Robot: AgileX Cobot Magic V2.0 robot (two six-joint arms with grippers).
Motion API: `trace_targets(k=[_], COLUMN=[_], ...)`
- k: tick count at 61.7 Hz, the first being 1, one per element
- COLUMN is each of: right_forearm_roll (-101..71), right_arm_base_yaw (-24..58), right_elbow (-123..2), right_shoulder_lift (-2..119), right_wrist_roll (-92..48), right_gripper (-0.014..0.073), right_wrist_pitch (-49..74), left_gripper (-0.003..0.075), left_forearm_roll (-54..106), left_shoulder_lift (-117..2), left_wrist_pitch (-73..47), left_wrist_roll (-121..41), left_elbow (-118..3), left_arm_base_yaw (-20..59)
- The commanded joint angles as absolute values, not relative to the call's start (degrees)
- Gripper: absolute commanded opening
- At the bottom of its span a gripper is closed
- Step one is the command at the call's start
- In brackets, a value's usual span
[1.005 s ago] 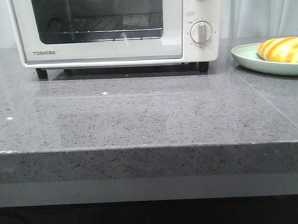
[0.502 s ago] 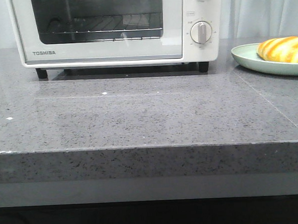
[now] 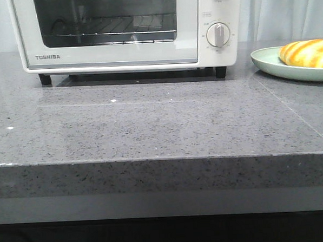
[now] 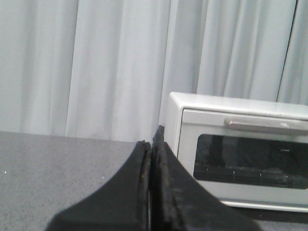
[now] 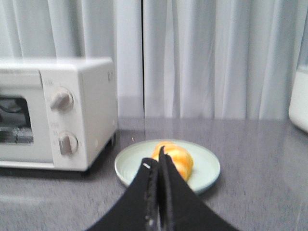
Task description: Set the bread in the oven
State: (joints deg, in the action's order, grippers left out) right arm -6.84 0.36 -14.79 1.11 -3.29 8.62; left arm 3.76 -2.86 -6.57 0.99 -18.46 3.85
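The bread (image 3: 307, 53), a glossy yellow roll with orange stripes, lies on a pale green plate (image 3: 267, 61) at the right of the counter; it also shows in the right wrist view (image 5: 177, 158). The white Toshiba oven (image 3: 124, 28) stands at the back with its door closed; it shows in the left wrist view (image 4: 240, 154) and the right wrist view (image 5: 57, 115). My left gripper (image 4: 152, 139) is shut and empty, short of the oven's left side. My right gripper (image 5: 155, 161) is shut and empty, short of the plate. Neither gripper shows in the front view.
The grey speckled counter (image 3: 151, 127) has its front edge near the camera. Pale curtains (image 5: 216, 57) hang behind. A white object (image 5: 299, 98) stands at the far right of the right wrist view. The oven's dials (image 3: 218, 35) are on its right side.
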Motion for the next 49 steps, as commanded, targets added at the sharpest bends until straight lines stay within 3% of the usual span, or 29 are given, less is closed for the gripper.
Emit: trace_targets(k=[1,23,49], right_forearm_roll=[-6.81,-6.29,-6.29], right_arm_base_yaw=[0.06,0.06,0.00], right_elbow=[-21.68,-40.55,-40.83], right_shoulder_lift=[5.69,24.25,33.16], right_wrist_roll=[-3.44,-3.44,-3.44], right_gripper=[-0.0069,-0.0069,-0.0069], right_wrist_pitch=[8.77,20.39,21.96], left_gripper=[-0.0018,-0.0018,-0.0018], left_forearm_roll=[3.90,3.90,4.30], left_shoulder_lift=[-7.31,-23.73,-34.35], left_wrist_pitch=[-7.43,-17.41,-18.71], left_wrist_roll=[1.03,1.03,1.03], left_elbow=[-26.10,-42.60,-42.60], left_arm_base_yaw=[3.95,3.95,3.95])
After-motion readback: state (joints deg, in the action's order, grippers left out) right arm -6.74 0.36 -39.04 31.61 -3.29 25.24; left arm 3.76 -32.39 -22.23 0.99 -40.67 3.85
